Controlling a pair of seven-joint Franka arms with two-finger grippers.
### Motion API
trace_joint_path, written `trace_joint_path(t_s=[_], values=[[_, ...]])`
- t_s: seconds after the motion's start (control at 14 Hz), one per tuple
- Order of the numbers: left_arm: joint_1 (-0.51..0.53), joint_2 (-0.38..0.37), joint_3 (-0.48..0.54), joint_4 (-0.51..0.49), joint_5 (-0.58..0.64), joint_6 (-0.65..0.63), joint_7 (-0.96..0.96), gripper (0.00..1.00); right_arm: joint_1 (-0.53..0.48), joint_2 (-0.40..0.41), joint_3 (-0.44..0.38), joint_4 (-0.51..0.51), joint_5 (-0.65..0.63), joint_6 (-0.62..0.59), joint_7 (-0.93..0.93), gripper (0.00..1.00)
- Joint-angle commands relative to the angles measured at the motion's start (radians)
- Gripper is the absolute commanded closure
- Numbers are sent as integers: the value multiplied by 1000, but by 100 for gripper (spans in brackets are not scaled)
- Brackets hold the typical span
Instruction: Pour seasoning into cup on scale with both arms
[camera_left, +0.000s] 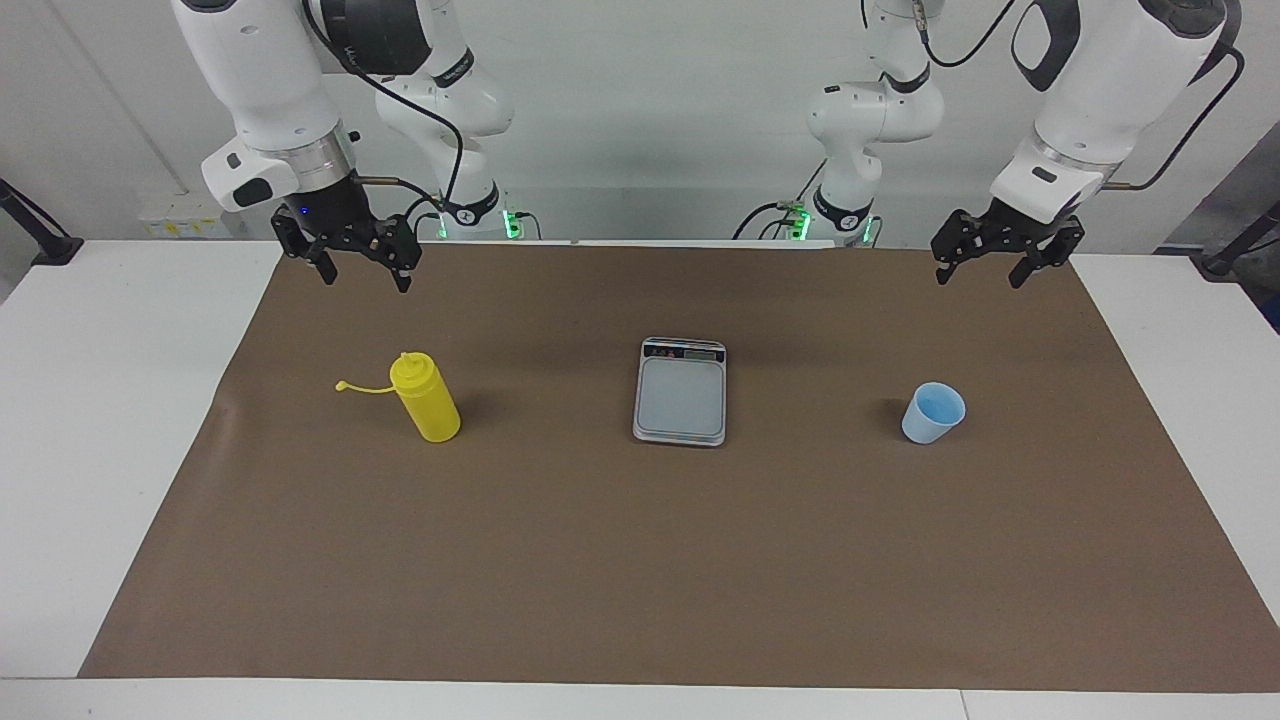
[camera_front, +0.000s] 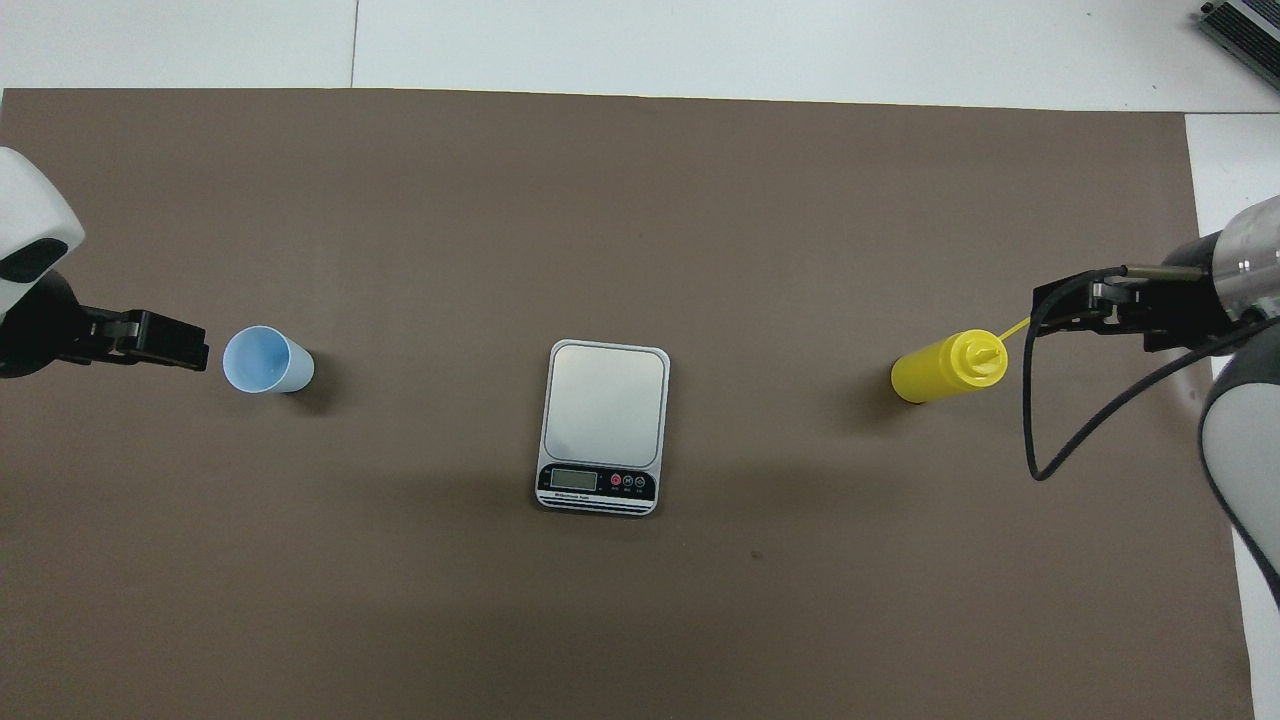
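Seasoning bottle (camera_left: 430, 400) upright, nozzle up, tethered cap seemingly trailing toward right arm's end

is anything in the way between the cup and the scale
Nothing visible. The cup stands upright toward the left arm's end, and only bare brown mat lies between it and the scale, whose platform holds nothing.

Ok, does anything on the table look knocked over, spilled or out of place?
Nothing stands out. The yellow bottle, scale and blue cup all stand upright and apart on the brown mat, with no spill. The bottle's cap hangs open on its tether; the cup is not yet on the scale.
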Motion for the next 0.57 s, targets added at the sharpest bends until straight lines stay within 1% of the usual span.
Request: trace_joint_path(t_s=[0.0,0.5], values=[[3,2,1,10,3,-11,-4,0,-8,-6,6,-7,21,-20,-35,0],[5,-6,3,-4,3,-9,-1,0,-8,-6,6,-9,23,-19,-47,0]])
